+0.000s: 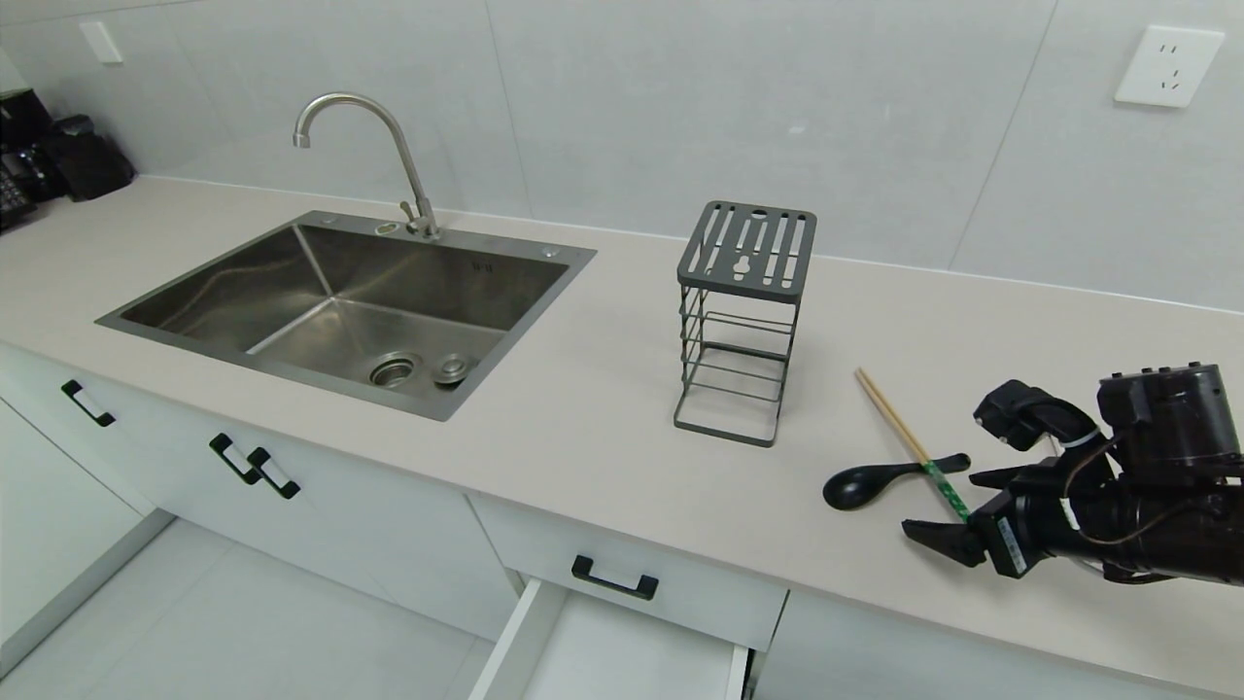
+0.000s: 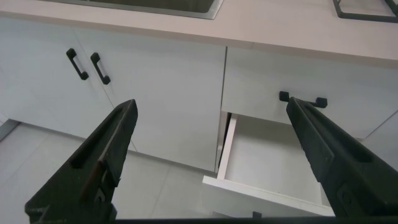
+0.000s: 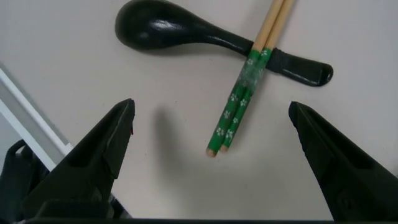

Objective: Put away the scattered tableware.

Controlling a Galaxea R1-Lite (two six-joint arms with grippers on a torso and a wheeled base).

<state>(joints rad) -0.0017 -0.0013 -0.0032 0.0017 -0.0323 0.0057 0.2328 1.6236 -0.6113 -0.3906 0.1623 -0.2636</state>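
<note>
Wooden chopsticks with green ends lay across the handle of the black spoon on the tabletop, near its front edge and not far from the wire rack. The right hand was spread wide around the green ends and held nothing. The left hand was spread wide too, down by the open drawer. I think a pinch could catch just one thin stick, or the two could roll apart. Lifting them could bump the spoon under them, and it might slide off the edge
</note>
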